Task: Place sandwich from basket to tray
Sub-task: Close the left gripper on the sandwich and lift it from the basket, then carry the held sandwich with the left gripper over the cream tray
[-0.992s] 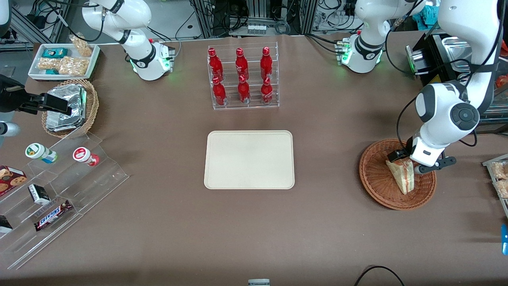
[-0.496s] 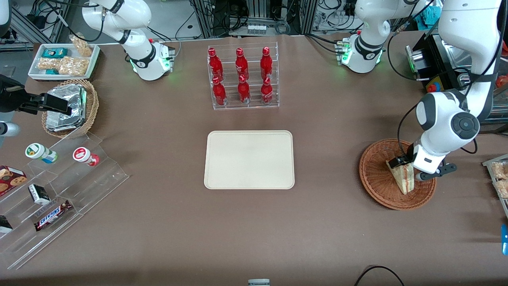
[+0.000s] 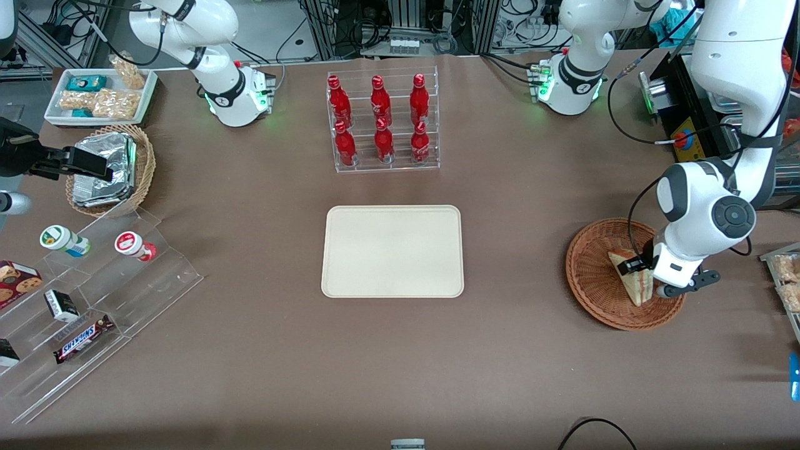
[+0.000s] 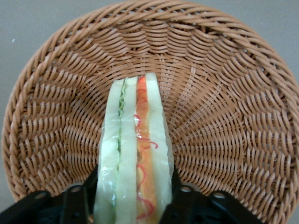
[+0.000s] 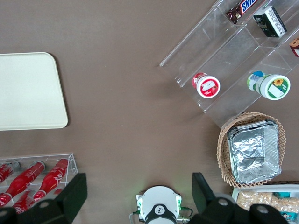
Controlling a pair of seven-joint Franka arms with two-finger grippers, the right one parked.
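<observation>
Straddling the sandwich (image 4: 134, 161), the left gripper (image 4: 134, 198) sits low inside the reddish-brown wicker basket (image 3: 594, 284), one black finger on each flat bread face. Wrist view: fingers (image 4: 74, 203) spread just abt as wide as the wedge is thick, pads right against the clear wrap on both sides. Whether they're actually pressing or only touching can't be told; wrap shows no obvious squash. So: gripper around the sandwich, contact likely, firm pinch not confirmed.

Sandwich stands on edge, leaning a bit, layers visible betw the fingers: white bread, green strip, red/orange filling, white bread. Its narrow end pokes out past the fingertips toward the basket's middle; wide end is down betw the finger bases. Front view: sandwich (image 3: 632, 277) partly covered by the gripper (image 3: 644, 270), its lower corner resting on the basket weave nearer the front camera than the fingers. Not lifted clear as far as can be seen.

Basket lies directly under the gripper, w/ the gripper over the part toward the working arm's end of the table.

Cream-beige tray (image 3: 392, 251) is flat on the brown table (image 3: 512, 350), well apart from the gripper, toward the parked arm's end, nothing on it. Rack of red bottles (image 3: 381, 122) stands farther from the front camera than the tray.
</observation>
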